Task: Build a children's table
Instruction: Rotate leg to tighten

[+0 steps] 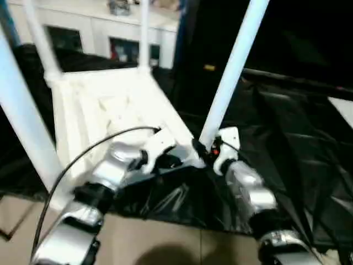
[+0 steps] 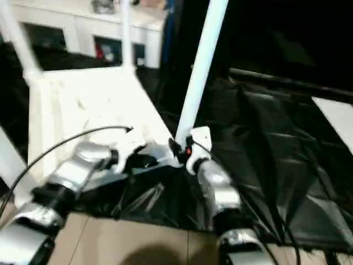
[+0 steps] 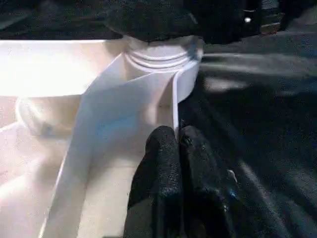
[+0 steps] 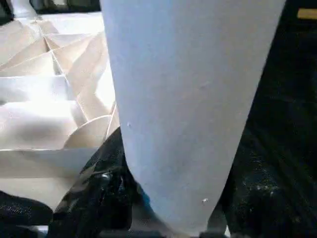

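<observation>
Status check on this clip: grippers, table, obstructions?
Left gripper shut on tabletop rim. Right gripper around near-right leg. Nothing blocking.

Both head views look forward and down over the forearms, sharing the upturned tabletop [image 1: 110, 110]. Each wrist view sits very close: left at a corner socket [image 3: 158, 54], right apparently against a leg [image 4: 188, 109].

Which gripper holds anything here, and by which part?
Right gripper clasps a leg near its base; left gripper pinches the tabletop's edge.
</observation>
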### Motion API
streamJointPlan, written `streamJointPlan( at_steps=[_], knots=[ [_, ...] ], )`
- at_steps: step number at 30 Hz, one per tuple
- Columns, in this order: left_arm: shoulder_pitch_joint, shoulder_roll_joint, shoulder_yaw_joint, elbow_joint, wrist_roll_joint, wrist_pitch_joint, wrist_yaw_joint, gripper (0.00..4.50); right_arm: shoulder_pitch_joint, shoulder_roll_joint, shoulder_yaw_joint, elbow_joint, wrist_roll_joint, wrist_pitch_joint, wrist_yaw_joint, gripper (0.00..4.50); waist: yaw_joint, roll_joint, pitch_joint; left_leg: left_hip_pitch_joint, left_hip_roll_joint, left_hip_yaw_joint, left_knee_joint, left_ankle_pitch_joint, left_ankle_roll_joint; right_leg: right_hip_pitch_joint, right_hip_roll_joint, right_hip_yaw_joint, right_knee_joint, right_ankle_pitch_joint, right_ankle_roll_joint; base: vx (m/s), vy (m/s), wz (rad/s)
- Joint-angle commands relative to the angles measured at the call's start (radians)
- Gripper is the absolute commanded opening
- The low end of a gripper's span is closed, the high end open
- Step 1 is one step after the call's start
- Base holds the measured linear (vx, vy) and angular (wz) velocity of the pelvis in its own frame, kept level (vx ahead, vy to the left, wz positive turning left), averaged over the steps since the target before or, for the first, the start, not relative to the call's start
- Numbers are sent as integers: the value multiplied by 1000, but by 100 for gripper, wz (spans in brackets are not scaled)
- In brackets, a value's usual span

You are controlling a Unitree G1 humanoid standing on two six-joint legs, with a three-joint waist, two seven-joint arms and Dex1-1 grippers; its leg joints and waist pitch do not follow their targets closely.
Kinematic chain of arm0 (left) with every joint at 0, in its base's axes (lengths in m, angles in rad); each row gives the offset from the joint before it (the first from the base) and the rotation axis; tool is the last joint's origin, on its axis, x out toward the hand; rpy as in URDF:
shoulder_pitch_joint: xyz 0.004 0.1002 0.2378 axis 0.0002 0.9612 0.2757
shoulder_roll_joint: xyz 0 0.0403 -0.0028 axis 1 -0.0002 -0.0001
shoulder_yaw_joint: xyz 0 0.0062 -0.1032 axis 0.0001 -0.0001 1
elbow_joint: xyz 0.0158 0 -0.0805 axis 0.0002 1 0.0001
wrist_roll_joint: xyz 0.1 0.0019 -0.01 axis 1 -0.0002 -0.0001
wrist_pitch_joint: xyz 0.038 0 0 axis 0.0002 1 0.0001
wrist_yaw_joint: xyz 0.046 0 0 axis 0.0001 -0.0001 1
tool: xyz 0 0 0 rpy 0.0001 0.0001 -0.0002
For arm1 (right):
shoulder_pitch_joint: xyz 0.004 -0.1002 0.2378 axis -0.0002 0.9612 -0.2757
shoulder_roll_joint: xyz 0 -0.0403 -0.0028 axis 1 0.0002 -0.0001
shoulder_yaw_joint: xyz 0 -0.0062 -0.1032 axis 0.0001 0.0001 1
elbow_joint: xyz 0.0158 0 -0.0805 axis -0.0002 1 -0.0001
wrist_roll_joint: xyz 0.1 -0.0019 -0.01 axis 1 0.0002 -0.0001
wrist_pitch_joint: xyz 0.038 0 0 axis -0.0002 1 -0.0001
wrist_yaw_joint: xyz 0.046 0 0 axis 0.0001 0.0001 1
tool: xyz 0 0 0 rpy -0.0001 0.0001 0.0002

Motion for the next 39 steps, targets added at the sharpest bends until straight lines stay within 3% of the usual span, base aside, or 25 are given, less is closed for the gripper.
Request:
streamJointPlan(
  at_steps=[1,2,3,4,5,6,7,9,10,12,15,19,22,23,28,33,38,39],
  knots=[
    [3,-50,-84,-20,20,-16,-15,0,-11,77,66,59,-3,50,31,195,5,12,-26,-49,-19,-40,6,-205,5,29,-147,49,-204,-1047,27,38,-40,-41],
    [3,-50,-84,-21,20,-15,-15,0,-11,76,65,59,-3,50,31,195,24,43,-50,-62,-1,-47,-55,-160,-23,68,-120,44,-173,-840,-6,60,33,-46],
    [3,-32,-76,-47,28,28,0,0,-14,70,58,66,-2,49,26,195,13,44,-53,-59,3,-49,-86,-167,-41,49,-61,18,-133,-498,-44,60,33,-46],
    [3,-21,-55,-73,19,80,16,0,-16,61,53,72,-3,46,20,195,14,55,-50,-31,3,-36,-90,-231,-41,26,-47,22,-130,-325,-103,0,0,0],
    [3,-21,-53,-75,18,84,17,0,-16,60,52,72,-3,46,19,195,13,53,-46,-21,4,-30,-90,-266,-38,17,-45,26,-132,-305,-131,0,0,0],
    [3,-18,-43,-85,13,105,22,27,-16,57,51,75,-5,44,16,195,8,47,-38,-19,1,-24,-89,-326,-25,12,-40,28,-140,-353,-151,0,0,0],
    [3,-20,-29,-93,1,113,28,54,-20,54,45,83,-6,40,12,195,8,49,-33,-19,-3,-25,-90,-374,-21,11,-42,26,-152,-479,-126,0,0,0],
    [7,-24,-9,-108,-25,139,24,57,-26,51,38,94,-7,34,5,195,6,45,-35,-20,-2,-29,-90,-396,-21,9,-48,25,-160,-549,-100,0,0,0],
    [16,-27,-1,-125,-44,165,1,67,-28,50,41,100,-13,29,5,195,-1,45,-43,-34,1,-35,-96,-367,-27,22,-49,23,-158,-517,-92,0,0,0],
    [17,-36,14,-126,-56,179,12,82,-30,52,42,99,-13,30,5,195,-10,45,-46,-48,2,-34,-102,-291,-27,31,-43,25,-146,-386,-112,0,0,0],
    [15,-41,19,-113,-48,170,23,110,-35,56,37,107,-20,26,6,195,-17,42,-46,-38,2,-24,-96,-271,-11,25,-38,32,-139,-304,-152,0,0,0],
    [5,-17,-15,-88,10,163,74,144,-42,59,37,117,-23,20,7,195,-16,45,-54,-39,3,-14,-91,-164,-2,32,-33,37,-120,-118,-194,13,0,-1],
    [3,-3,-24,-98,22,184,72,169,-43,58,38,122,-22,16,9,195,-15,50,-53,-33,2,-11,-90,-164,-1,33,-34,40,-117,-89,-214,0,0,0],
    [4,8,-28,-108,27,195,65,169,-41,56,40,120,-21,15,12,195,-16,46,-52,-34,2,-9,-89,-167,0,34,-33,40,-118,-88,-215,0,0,0],
    [6,36,-27,-150,29,233,61,173,-33,53,43,113,-23,15,22,195,-15,53,-49,-28,3,-8,-91,-208,-4,29,-34,44,-124,-146,-217,0,0,0],
    [20,57,-13,-201,22,277,66,173,-34,56,42,116,-26,16,27,195,-16,56,-48,-28,4,-8,-91,-198,-9,30,-32,44,-121,-126,-223,0,0,0],
    [32,72,-3,-237,-2,302,57,144,-37,57,42,122,-24,14,30,195,-14,59,-47,-27,3,-8,-91,-199,-10,30,-31,45,-120,-121,-229,0,0,0],
    [34,74,-4,-242,-4,306,57,118,-37,58,43,123,-24,13,30,195,-14,59,-48,-26,3,-7,-91,-200,-11,30,-31,45,-120,-121,-229,0,0,0]
  ],
)
